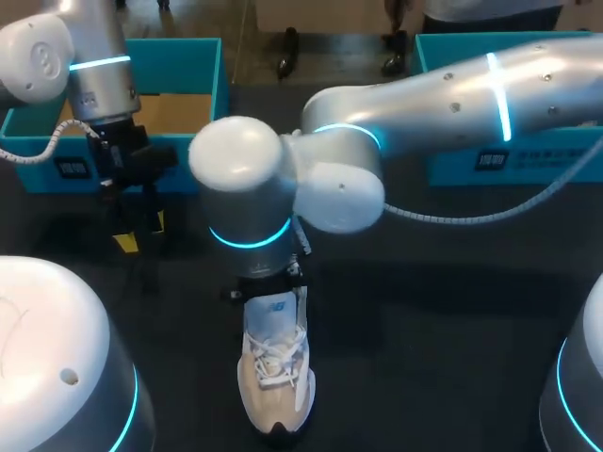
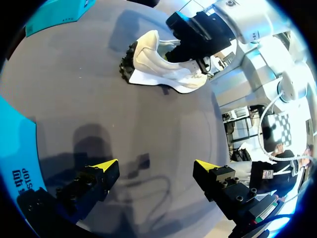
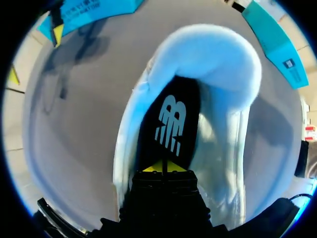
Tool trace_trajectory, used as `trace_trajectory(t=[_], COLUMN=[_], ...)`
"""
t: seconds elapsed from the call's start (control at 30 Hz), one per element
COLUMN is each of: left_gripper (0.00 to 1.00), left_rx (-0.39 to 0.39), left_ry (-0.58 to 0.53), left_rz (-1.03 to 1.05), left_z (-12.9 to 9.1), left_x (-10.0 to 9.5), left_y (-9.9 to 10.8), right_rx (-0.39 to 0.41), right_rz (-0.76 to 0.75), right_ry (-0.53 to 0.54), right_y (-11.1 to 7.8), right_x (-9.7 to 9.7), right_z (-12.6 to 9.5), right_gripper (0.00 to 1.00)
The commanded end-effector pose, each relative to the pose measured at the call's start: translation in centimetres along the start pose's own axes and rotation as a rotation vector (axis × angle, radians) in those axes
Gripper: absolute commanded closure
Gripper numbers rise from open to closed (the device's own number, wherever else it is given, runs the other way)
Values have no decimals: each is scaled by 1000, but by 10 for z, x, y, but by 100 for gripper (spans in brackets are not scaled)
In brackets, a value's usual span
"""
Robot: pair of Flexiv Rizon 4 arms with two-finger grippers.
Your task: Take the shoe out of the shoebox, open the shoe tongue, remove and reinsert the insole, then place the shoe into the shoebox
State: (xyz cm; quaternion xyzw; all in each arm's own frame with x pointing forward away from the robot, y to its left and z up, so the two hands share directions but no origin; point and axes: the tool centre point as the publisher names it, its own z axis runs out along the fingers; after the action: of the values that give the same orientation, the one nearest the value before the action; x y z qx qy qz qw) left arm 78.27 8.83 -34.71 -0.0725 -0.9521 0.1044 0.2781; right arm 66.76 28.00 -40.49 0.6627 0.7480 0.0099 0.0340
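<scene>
shoe 1 | insole 1 | teal boxes 2 | pincers 2

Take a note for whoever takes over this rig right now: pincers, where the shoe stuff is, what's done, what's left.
Left pincer: open, empty, over bare table near the open teal shoebox.
Right pincer: tips together inside the shoe, at the insole's heel end; grip on it unclear.
Done: shoe out, standing mid-table.
Left: insole lies inside, unclear if already pulled once; shoe back into the box.
</scene>
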Motion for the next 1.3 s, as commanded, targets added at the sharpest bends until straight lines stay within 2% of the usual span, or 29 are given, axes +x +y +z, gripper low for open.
trace_trajectory(t=[0.03, 0.2, 0.43, 0.6, 0.93, 1.03, 1.3], left_gripper=[0, 0, 0, 0, 0, 0, 0], left_rx=[2, 10, 16, 17, 9, 2, -15], left_ry=[-4, -7, -11, -17, -23, -22, -16], left_rz=[-4, -15, -24, -37, -49, -46, -36], left_z=[0, -1, -5, -9, -17, -18, -18], left_x=[2, 3, 3, 1, -3, -5, -9], left_y=[2, 6, 12, 21, 33, 34, 31], right_rx=[-219, -330, -395, -395, -369, -346, -261], right_rz=[43, 23, -20, -29, -6, -3, -34], right_ry=[78, 129, 145, 157, 274, 274, 155], right_y=[-4, 15, 43, 59, 69, 69, 60], right_x=[-15, -18, -14, -7, 12, 17, 23], right_z=[-11, -25, -31, -24, -5, 7, 27], right_gripper=[100, 100, 100, 100, 100, 100, 100])
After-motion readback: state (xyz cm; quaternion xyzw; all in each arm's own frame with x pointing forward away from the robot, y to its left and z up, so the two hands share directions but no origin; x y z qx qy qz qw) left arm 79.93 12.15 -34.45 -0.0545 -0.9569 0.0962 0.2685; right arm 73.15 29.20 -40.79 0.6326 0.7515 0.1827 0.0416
